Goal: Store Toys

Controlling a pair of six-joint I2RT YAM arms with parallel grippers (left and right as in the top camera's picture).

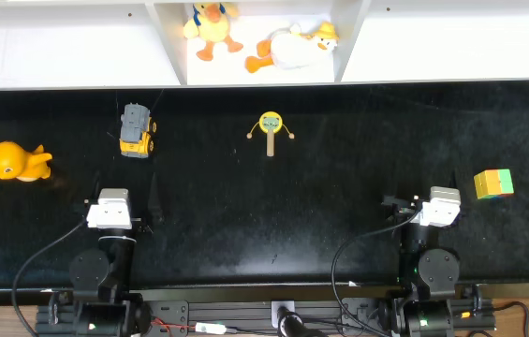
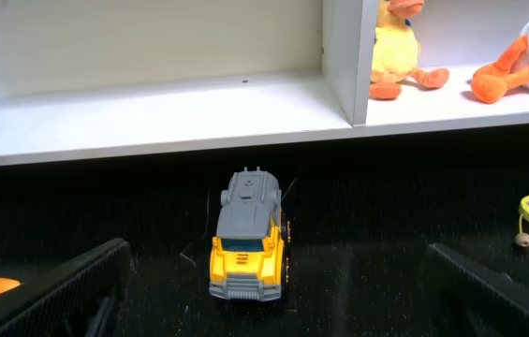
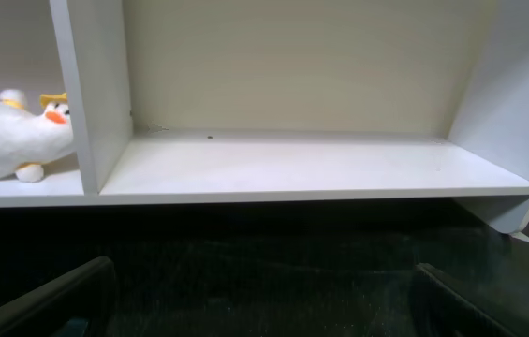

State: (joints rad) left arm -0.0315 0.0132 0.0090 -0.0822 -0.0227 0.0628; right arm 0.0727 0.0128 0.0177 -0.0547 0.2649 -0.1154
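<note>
I have both claws spread wide, holding nothing, low over the worktop and facing the shelf. My left claw lines up on the yellow-and-grey truck just ahead, probably my first pick. The orange duck, rattle drum and coloured cube lie well apart. A yellow plush and a white plush sit in the middle compartment. My right claw faces the right one, handy for the cube.

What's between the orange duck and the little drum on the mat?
The yellow and grey toy truck stands between orange duck and drum, shown in the top view.
</note>
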